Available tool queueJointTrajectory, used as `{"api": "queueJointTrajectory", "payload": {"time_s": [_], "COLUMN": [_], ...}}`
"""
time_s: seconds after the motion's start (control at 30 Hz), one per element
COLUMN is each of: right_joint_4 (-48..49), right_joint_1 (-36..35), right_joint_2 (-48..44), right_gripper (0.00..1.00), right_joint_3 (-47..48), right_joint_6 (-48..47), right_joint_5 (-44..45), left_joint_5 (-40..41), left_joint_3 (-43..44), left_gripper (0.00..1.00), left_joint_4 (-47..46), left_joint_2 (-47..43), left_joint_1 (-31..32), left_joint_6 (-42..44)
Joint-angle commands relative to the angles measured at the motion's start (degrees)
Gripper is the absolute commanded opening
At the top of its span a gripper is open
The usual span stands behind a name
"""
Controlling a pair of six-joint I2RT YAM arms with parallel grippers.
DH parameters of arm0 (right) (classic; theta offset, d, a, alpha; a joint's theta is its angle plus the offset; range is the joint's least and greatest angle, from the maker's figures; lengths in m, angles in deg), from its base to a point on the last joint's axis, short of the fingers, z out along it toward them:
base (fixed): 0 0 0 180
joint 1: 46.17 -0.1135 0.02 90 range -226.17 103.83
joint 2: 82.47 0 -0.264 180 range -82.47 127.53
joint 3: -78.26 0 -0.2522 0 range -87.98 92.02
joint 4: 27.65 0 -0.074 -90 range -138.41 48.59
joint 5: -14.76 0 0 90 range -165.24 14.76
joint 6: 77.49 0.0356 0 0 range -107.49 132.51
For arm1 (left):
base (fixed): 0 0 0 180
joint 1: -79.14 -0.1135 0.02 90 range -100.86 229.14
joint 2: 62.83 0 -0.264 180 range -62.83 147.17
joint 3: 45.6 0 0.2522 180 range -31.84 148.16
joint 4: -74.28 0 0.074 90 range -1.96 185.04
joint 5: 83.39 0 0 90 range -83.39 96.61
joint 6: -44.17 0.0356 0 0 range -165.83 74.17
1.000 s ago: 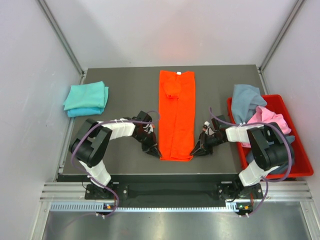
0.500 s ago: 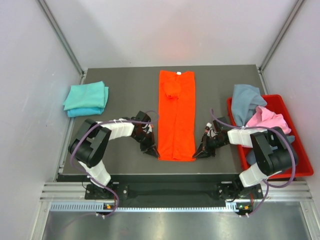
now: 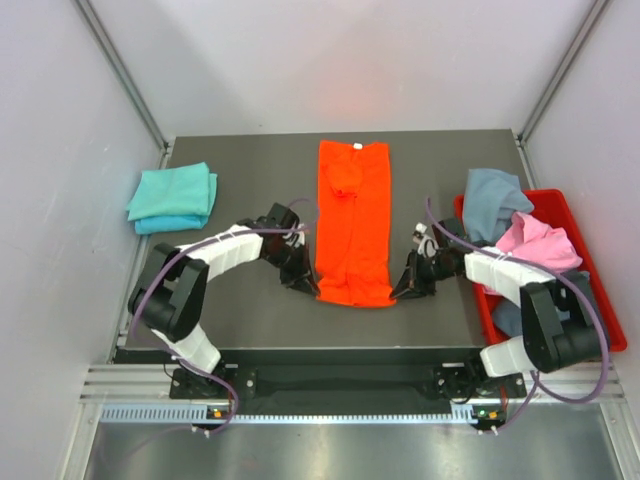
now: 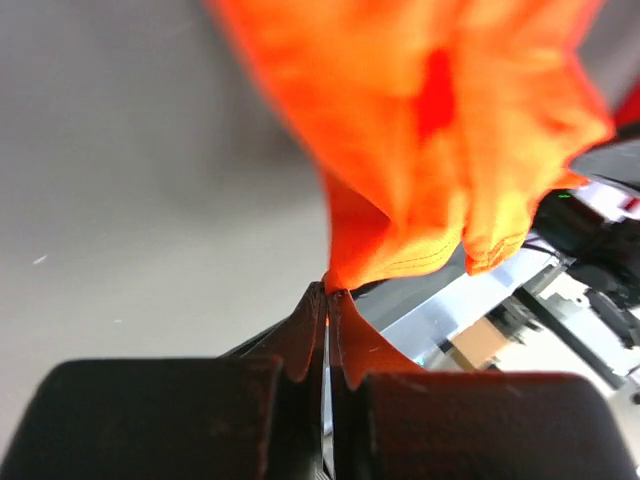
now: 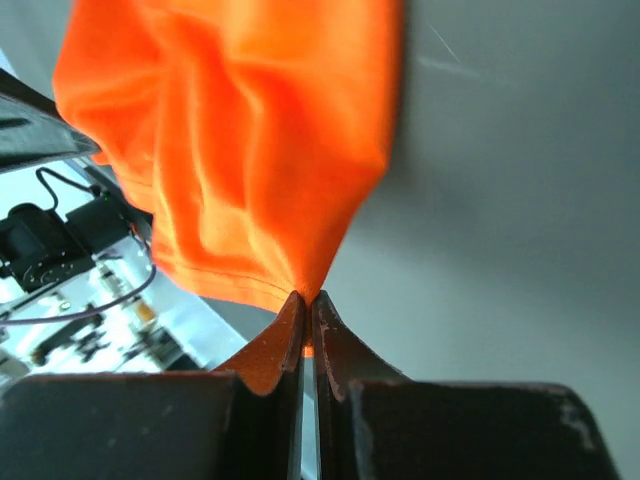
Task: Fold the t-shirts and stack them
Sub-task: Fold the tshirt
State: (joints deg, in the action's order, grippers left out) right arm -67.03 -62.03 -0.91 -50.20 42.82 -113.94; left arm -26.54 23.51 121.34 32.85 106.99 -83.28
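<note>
a second ago the left gripper (image 3: 303,283) and right gripper (image 3: 404,288) stood slightly parted at the two near corners of the orange t-shirt (image 3: 352,220). now both are pinched tight on those corners. they have lifted the hem off the counter (image 3: 250,170) and carried it toward the shirt's collar end, so the shirt looks shorter and its near hem sags between them.

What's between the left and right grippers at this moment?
The near hem of the orange t-shirt spans it, seen in the top view; the left gripper and right gripper each pinch a corner, per the wrist views.
</note>
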Motion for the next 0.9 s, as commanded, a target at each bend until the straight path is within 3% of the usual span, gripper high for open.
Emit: {"api": "queueJointTrajectory", "payload": {"time_s": [0.0,0.3,0.53,0.87], "right_joint_4": [-2.8,-5.6,-2.0,0.0], "right_joint_1": [0.8,5.9,8.8,8.7], "right_joint_2": [-4.9,-5.8,1.0,14.8], "right_gripper": [0.0,0.0,0.0,0.0], "right_joint_3": [4.0,16.4,27.2,43.1], "right_joint_6": [-4.0,-7.5,-7.7,-8.7], "right_joint_5": [2.6,5.1,5.4,5.6], "left_joint_5": [1.0,5.1,5.6,4.9], "left_joint_3": [5.6,18.7,32.8,41.3], "left_gripper": [0.0,0.0,0.0,0.0], "left_joint_4": [1.1,6.2,5.9,2.9], "left_joint_2": [-5.1,-7.1,2.0,13.8], "left_joint_1": [-0.3,-1.0,-4.5,-7.9], "left_joint_6": [3.7,9.8,12.9,11.8]}}
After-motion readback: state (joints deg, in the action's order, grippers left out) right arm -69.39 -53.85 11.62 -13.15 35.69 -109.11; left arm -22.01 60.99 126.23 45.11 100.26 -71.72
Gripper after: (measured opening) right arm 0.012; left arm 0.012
